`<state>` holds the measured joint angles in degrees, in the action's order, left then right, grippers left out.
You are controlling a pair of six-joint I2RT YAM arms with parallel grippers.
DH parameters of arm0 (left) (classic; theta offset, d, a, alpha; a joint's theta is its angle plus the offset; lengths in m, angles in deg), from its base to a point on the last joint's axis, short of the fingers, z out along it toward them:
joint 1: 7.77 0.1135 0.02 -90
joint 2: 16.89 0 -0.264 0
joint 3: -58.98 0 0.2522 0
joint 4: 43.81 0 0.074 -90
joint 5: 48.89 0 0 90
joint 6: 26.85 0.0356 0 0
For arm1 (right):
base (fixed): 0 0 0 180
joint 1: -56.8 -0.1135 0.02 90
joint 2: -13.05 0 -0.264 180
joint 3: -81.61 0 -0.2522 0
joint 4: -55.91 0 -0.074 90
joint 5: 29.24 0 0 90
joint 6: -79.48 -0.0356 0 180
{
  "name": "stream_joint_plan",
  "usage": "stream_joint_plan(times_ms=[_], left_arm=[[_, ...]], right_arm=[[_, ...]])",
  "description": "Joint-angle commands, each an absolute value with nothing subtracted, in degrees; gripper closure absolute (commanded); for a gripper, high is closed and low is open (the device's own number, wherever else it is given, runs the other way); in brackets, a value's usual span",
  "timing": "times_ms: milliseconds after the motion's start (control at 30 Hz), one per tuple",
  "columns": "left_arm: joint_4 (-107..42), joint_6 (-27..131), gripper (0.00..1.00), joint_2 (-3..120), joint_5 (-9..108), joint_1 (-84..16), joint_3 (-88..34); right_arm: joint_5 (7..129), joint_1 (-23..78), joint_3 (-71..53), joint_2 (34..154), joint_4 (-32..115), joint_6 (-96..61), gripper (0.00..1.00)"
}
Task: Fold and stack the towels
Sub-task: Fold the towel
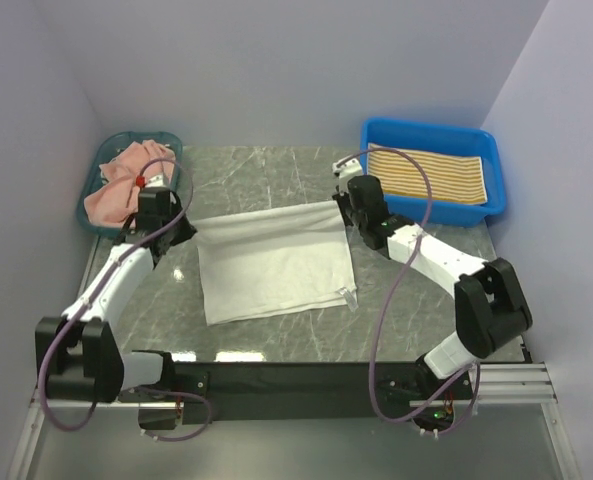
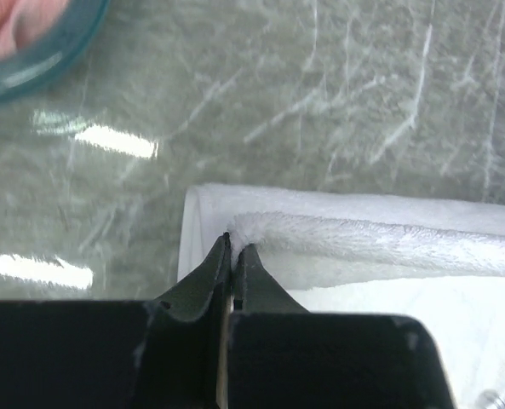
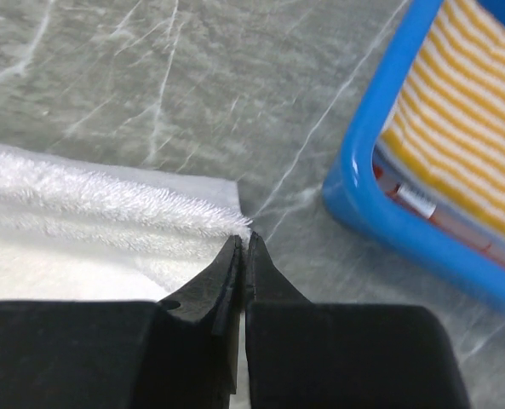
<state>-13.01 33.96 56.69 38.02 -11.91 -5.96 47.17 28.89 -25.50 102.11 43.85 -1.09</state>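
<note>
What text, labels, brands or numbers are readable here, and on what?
No text here can be read.
White label inside the blue bin, beside the yellow-and-white striped towel: print too blurred to read.
Small tag at a near corner of the white towel: too small to read.

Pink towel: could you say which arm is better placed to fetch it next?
Probably left: the left tool, shut on the white towel, is beside the teal basket with the pink towel; the right tool grips the opposite corner.
</note>
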Motion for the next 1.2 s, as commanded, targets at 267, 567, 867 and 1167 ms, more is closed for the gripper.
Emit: stream_joint_plan(times_ms=[267,567,867,1167], left_arm=[[-3.9,23.3,0.99,40.3,34.5,-9.4,7.3],[-5.4,13.6,0.99,31.4,35.3,-9.5,17.4],[-7.5,10.7,0.99,31.2,37.1,-9.5,20.3],[-15.5,10.6,0.99,44.0,38.4,-9.5,19.5]], right_arm=[[42.6,30.5,-31.2,90.1,28.3,-23.0,1.00],[45.0,30.5,-40.7,87.9,27.7,-33.1,1.00],[47.4,31.2,-39.3,90.9,26.1,-37.8,1.00],[58.4,38.2,-38.9,99.9,30.5,-40.0,1.00]])
